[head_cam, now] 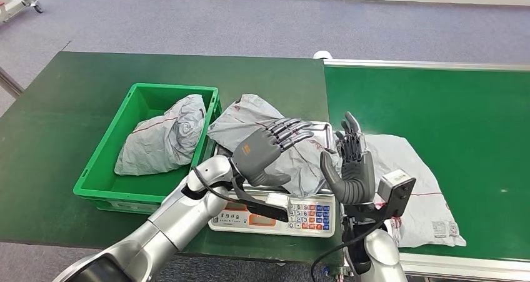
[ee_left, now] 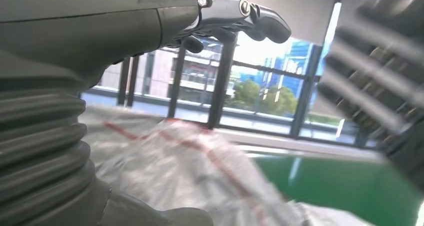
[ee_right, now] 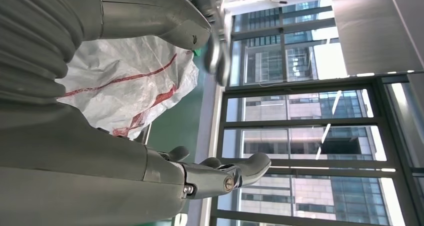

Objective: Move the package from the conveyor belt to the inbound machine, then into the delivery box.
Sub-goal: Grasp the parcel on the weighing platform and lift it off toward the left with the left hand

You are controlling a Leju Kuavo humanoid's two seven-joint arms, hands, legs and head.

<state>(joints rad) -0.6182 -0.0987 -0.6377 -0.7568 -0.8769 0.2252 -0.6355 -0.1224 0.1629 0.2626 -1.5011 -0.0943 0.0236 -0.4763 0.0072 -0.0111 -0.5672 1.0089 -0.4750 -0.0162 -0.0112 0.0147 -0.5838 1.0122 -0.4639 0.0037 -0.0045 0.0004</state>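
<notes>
grey package [head_cam: 275, 138] sits on the scale [head_cam: 275, 216], just beside the green bin [head_cam: 100, 182], which holds another grey bag [head_cam: 165, 135]. left hand [head_cam: 265, 151] is above the package, fingers extended flat, not gripping. right hand [head_cam: 353, 166] upright beside it, fingers apart, empty. third bag [head_cam: 419, 188] on the conveyor belt [head_cam: 450, 107].

Dark green tabletop [head_cam: 75, 107], grey carpeted floor [head_cam: 187, 19], tall dark-framed windows [ee_right: 300, 136], pale high-rise buildings [ee_right: 320, 186], green trees outside [ee_left: 255, 95]

My fingers [head_cam: 294, 132] are dark grey. The package [head_cam: 262, 122] is pale grey with red lines. The crate [head_cam: 100, 182], desk [head_cam: 56, 107] and belt [head_cam: 437, 107] are green.
</notes>
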